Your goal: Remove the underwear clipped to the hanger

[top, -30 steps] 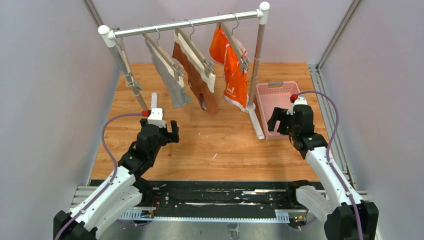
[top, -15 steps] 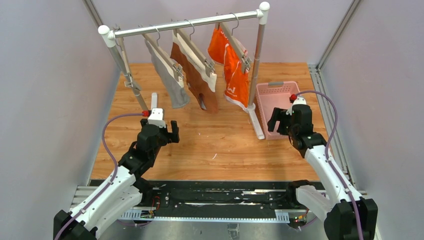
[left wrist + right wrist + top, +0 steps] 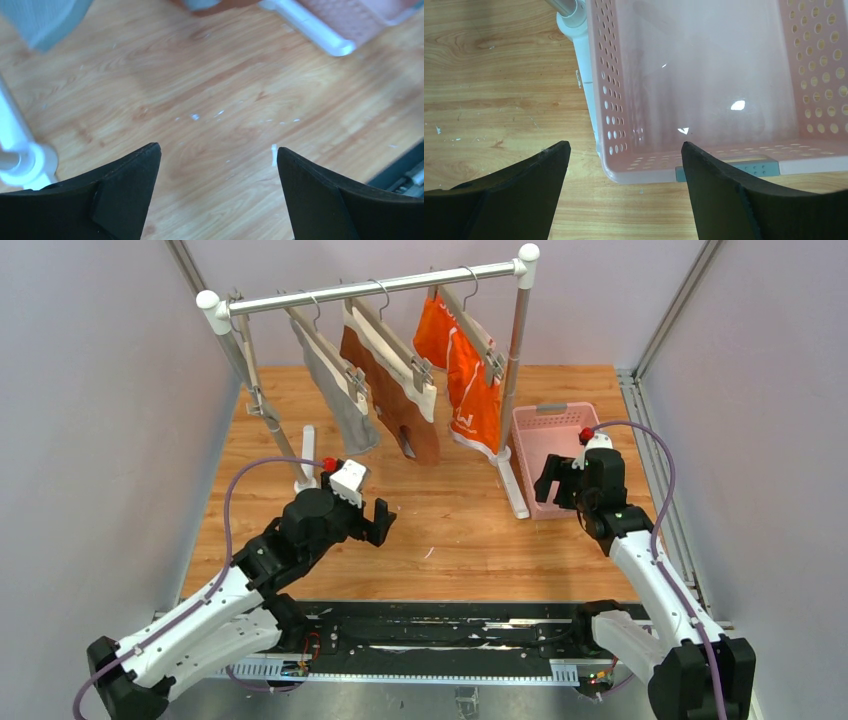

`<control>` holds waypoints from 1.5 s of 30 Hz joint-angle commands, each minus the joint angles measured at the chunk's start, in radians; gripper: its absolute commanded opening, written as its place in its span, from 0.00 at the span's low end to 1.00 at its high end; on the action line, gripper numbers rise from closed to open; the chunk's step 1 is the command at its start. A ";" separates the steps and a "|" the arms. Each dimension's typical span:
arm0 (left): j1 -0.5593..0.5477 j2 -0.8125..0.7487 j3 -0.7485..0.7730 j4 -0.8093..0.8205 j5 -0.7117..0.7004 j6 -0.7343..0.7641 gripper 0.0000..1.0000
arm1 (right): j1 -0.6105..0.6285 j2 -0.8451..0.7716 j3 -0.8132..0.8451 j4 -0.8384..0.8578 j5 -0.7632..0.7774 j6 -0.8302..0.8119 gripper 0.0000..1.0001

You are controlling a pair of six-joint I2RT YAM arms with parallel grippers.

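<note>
Three briefs hang clipped to hangers on a metal rail [image 3: 370, 287]: grey briefs [image 3: 340, 398] on the left, rust-brown briefs with a cream waistband [image 3: 398, 395] in the middle, bright orange briefs with white lettering [image 3: 466, 380] on the right. My left gripper [image 3: 378, 525] is open and empty, low over the wooden table, in front of and below the brown briefs. My right gripper [image 3: 553, 483] is open and empty at the near left corner of the pink basket [image 3: 540, 420]. In the left wrist view my fingers [image 3: 125, 185] frame bare wood; a grey cloth hem [image 3: 47, 22] shows at the top left.
The rack's white right foot [image 3: 513, 487] lies between the briefs and the basket; it also shows in the right wrist view [image 3: 574, 30]. The left foot [image 3: 306, 455] stands behind my left wrist. The pink basket [image 3: 619, 100] holds nothing. Grey walls close in on both sides.
My left arm has swung right and toward the table's middle, its gripper turning to face right. The right arm has not moved. The briefs sway slightly on the rail.
</note>
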 commanded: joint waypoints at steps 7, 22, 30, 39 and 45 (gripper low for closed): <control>-0.246 0.092 0.416 -0.200 0.022 0.064 0.98 | -0.011 -0.017 -0.004 0.012 -0.001 -0.016 0.84; -0.295 0.230 0.869 -0.131 -0.049 0.211 0.98 | -0.011 -0.015 0.014 0.008 -0.005 -0.039 0.83; -0.290 0.387 1.149 -0.061 -0.355 0.505 0.98 | -0.010 -0.023 0.041 -0.014 -0.014 -0.045 0.82; 0.130 0.670 1.489 -0.281 -0.087 0.275 0.98 | -0.008 -0.018 0.044 -0.022 -0.042 -0.035 0.81; 0.234 0.755 1.525 -0.308 -0.022 0.178 0.98 | -0.008 -0.028 0.046 -0.034 -0.044 -0.040 0.81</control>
